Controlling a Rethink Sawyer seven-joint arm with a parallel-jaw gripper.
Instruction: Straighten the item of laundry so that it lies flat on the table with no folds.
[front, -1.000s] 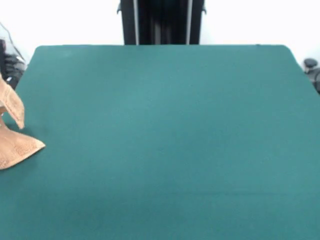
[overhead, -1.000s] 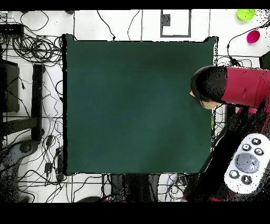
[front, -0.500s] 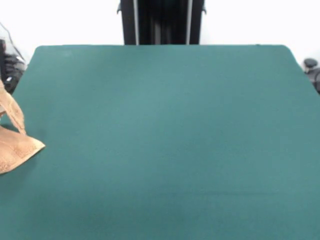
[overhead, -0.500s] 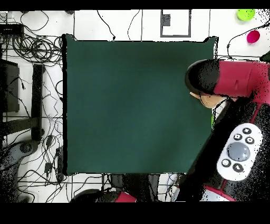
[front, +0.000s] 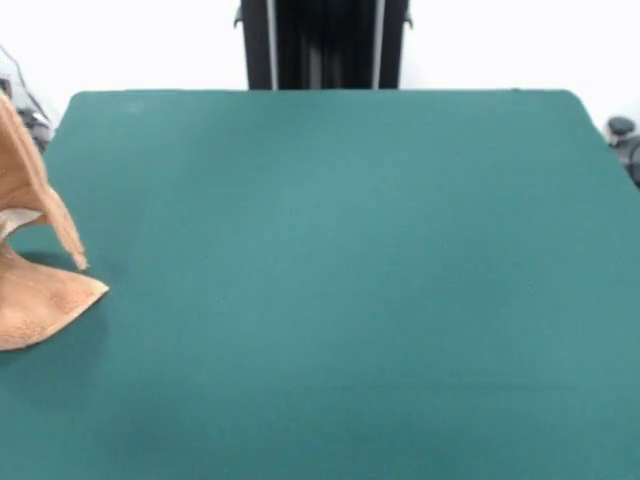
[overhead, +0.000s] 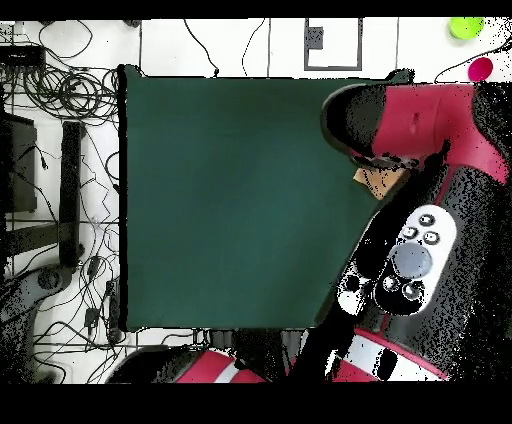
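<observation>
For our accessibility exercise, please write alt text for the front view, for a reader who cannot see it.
A tan-orange towel sits at the left edge of a dark green table, its upper part lifted off the table and its lower part resting on it. The rest of the tabletop shows nothing else, and the robot's black pedestal stands behind the far edge.

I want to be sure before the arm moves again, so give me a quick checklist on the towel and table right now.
1. Towel flat on the table: not ok; part rises up and off the front view's left edge, part rests on the top.
2. Towel fully in view: not ok; cut off in front view, only a scrap shows under the arm from overhead.
3. Gripper's hold: ok; gripper hidden, but it holds the towel's upper part up.
4. Room to spread: ok; green top beside the towel shows nothing else.
</observation>
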